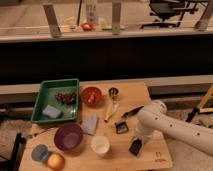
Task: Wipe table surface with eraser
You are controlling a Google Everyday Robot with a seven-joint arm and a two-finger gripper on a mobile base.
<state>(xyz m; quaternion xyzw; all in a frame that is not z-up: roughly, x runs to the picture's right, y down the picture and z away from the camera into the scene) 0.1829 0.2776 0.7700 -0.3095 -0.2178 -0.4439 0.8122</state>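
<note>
The light tan wooden table surface (131, 92) fills the middle of the camera view. My white arm reaches in from the lower right and bends down over the table's right side. The dark gripper (136, 146) points down at the table near the front right edge. A small dark block (121, 127), perhaps the eraser, lies on the table just left of the arm, apart from the gripper. A flat grey pad (90, 124) lies further left.
A green tray (39, 101) at the left holds a dark cluster and a blue-grey sponge (51, 111). An orange bowl (91, 95), metal cup (113, 92), purple bowl (68, 136), white cup (100, 144), blue cup (40, 152), fruit (55, 160), pale utensil (111, 111) and black utensil (131, 111) stand around.
</note>
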